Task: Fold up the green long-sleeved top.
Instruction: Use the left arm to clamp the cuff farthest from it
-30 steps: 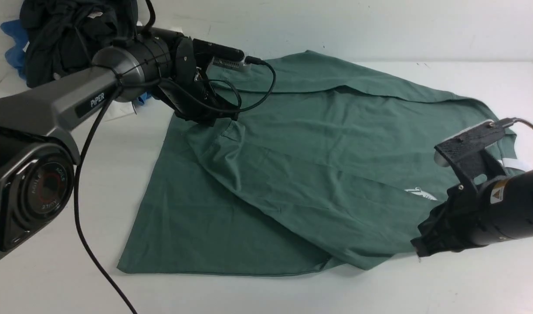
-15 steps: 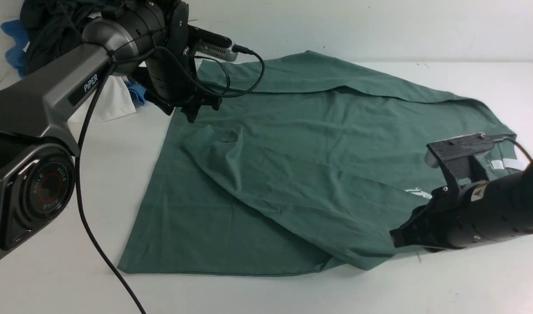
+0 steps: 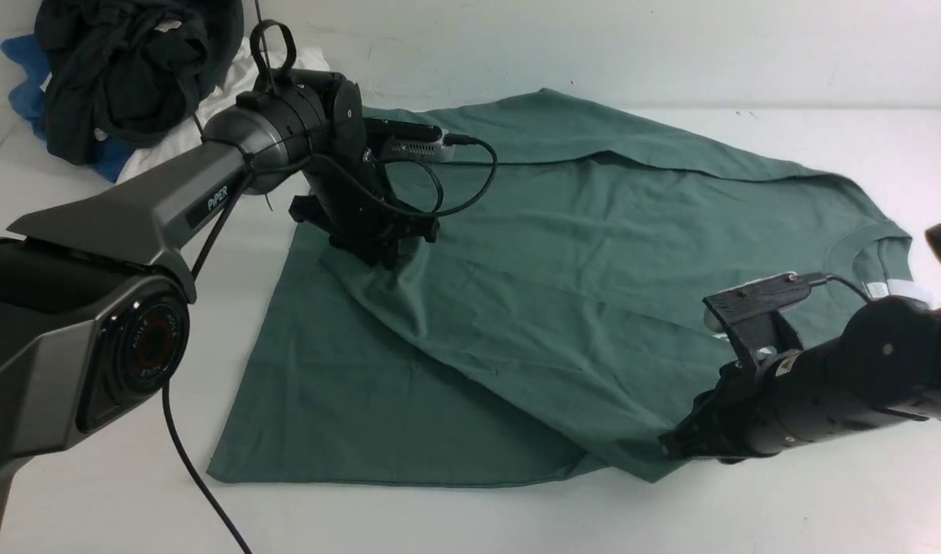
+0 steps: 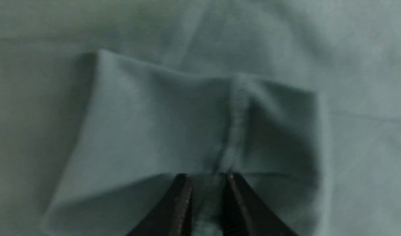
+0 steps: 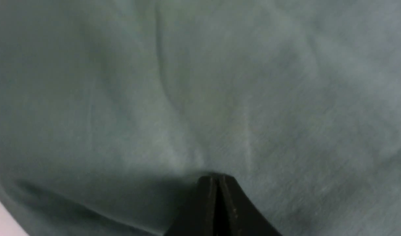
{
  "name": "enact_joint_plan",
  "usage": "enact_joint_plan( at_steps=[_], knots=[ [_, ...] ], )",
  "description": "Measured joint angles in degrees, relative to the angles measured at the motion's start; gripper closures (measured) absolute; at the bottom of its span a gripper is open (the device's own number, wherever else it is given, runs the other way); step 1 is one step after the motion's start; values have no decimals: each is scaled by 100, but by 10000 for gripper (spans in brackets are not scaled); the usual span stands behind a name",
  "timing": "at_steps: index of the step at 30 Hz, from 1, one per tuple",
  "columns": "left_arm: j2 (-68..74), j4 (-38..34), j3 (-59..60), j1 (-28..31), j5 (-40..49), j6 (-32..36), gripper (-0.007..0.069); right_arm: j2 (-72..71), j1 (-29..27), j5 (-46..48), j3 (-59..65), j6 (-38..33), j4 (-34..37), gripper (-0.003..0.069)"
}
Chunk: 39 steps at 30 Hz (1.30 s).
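The green long-sleeved top [image 3: 593, 254] lies spread on the white table [image 3: 747, 508], its neck [image 3: 874, 250] at the right. One sleeve is folded across the body. My left gripper [image 3: 385, 260] points down onto the sleeve cuff [image 4: 161, 131]. Its jaws stand narrowly apart with cuff fabric loose between them [image 4: 207, 178], and the cloth tents up under them. My right gripper [image 3: 666, 448] sits low at the front right fold of the top. Its jaws are pressed together [image 5: 217, 177], and creases in the green cloth run into their tips.
A heap of black garments [image 3: 124, 69] sits at the back left over a white garment [image 3: 185, 138] and a blue one [image 3: 24, 85]. The left arm's cable [image 3: 193, 477] hangs near the top's front left corner.
My left gripper came down onto the cuff and closed a little. My right gripper came down to the top's front edge, staying shut.
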Motion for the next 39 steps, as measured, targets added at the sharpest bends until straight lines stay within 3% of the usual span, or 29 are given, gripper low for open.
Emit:
enact_joint_plan(
  at_steps=[5, 10, 26, 29, 32, 39],
  knots=[
    [-47, 866, -5, -20, 700, 0, 503, -5, 0, 174, -34, 359, -657, 657],
    [-193, 1287, -5, -20, 1074, 0, 503, -22, 0, 265, -34, 714, -1076, 657],
    [-692, 1162, -226, -8, -266, -123, 503, -613, 0, 850, -24, 784, -1341, 657],
    [-692, 1111, -226, -8, -346, -179, 503, -711, 23, 825, -22, 791, -1259, 657],
    [-692, 1001, -226, -8, -333, -208, 503, -731, 180, 873, -232, 748, -559, 657],
    [-692, 985, -226, -8, 298, -68, 503, 8, 649, 825, -875, -59, 210, 656]
  ],
)
